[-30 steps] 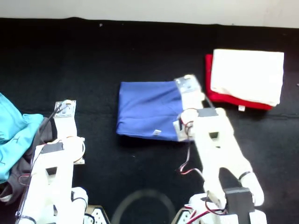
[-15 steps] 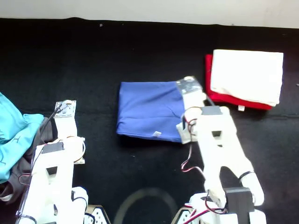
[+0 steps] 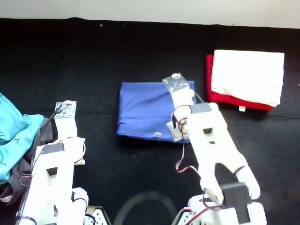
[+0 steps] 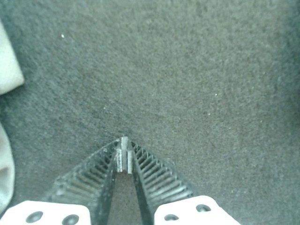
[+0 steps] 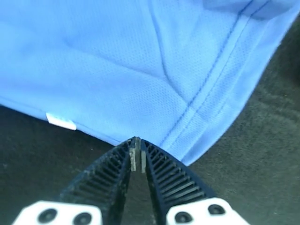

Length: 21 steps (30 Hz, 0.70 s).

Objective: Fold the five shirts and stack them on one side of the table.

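While on one table (image 3: 93, 56), five shirts (image 3: 145, 108).

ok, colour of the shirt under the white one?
Red shirt, under the white shirt; best in the high view.

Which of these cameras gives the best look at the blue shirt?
The high view: the folded blue shirt lies nearly whole, one edge under the right arm. The right wrist view gives a close-up of its hem.

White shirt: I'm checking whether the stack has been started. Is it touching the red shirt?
Touching. The high view shows the folded white shirt lying on top of the red shirt, covering most of it.
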{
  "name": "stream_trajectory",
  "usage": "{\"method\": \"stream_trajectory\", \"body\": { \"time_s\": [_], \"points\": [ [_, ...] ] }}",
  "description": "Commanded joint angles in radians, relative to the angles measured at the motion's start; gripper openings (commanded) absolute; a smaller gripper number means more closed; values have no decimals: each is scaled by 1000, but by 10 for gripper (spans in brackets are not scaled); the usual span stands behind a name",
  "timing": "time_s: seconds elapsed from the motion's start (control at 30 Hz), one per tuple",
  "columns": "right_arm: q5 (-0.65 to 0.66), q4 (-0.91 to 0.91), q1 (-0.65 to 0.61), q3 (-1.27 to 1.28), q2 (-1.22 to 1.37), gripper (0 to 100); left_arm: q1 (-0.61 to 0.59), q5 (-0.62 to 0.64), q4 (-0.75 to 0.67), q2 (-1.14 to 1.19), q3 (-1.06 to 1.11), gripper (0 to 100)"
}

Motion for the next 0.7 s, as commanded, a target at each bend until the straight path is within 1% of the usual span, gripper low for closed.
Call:
{"method": "stream_trajectory", "body": {
  "time_s": [0.0, 0.1, 0.23, 0.4, 0.57, 0.67],
  "points": [
    [-20, -44, 4, -15, 91, 6, -8, 6, -9, 7, -22, 9],
    [-20, -45, 51, -35, 139, 6, -8, 6, -9, 7, -22, 9],
    [-20, -2, 111, -94, 127, 6, -8, 6, -9, 7, -22, 9],
    [-18, 35, 157, -156, 91, 6, -8, 6, -9, 7, -22, 9],
    [-23, 42, 151, -166, 93, 6, -8, 6, -11, 7, -22, 9],
    [-25, 90, 104, -168, 61, 6, -8, 6, -11, 7, -22, 9]
  ]
}}
